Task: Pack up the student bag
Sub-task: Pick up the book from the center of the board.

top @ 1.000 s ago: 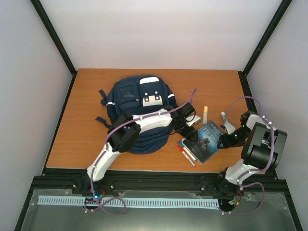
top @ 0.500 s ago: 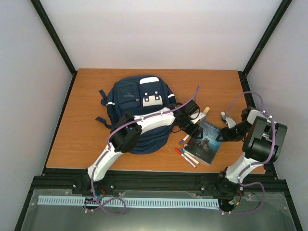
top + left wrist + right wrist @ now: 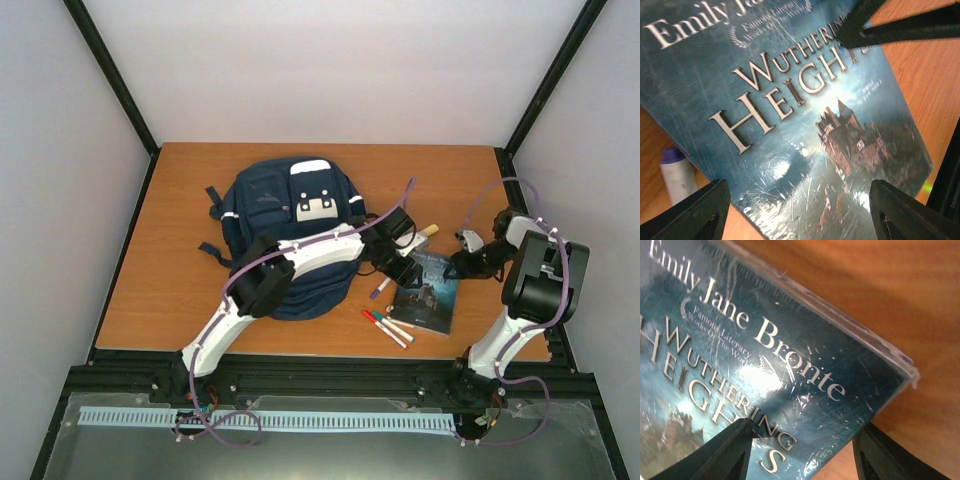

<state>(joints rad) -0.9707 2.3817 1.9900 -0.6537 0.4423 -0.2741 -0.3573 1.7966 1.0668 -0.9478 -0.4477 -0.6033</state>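
The student bag [image 3: 290,230], navy with a white front patch, lies flat at the table's middle left. Right of it lies a dark blue book, "Wuthering Heights" [image 3: 428,293] [image 3: 805,115] [image 3: 765,370]. My left gripper [image 3: 397,264] [image 3: 800,220] hangs open just above the book's cover, its fingertips [image 3: 690,212] wide apart. My right gripper [image 3: 462,263] [image 3: 805,455] is open at the book's far right corner. One of its fingers [image 3: 722,450] rests over the cover and the other sits off the edge above the wood. Nothing is held.
A purple-capped marker [image 3: 380,288] [image 3: 675,172] lies by the book's left edge. Red and green markers [image 3: 385,328] lie in front of the book. A pale stick-shaped thing [image 3: 428,231] lies behind the book. The left arm reaches over the bag.
The book has turned and slid a little toward the far side, uncovering the purple marker. My right gripper moved farther back and left along the book, its jaws narrowing slightly. The left gripper barely shifted.
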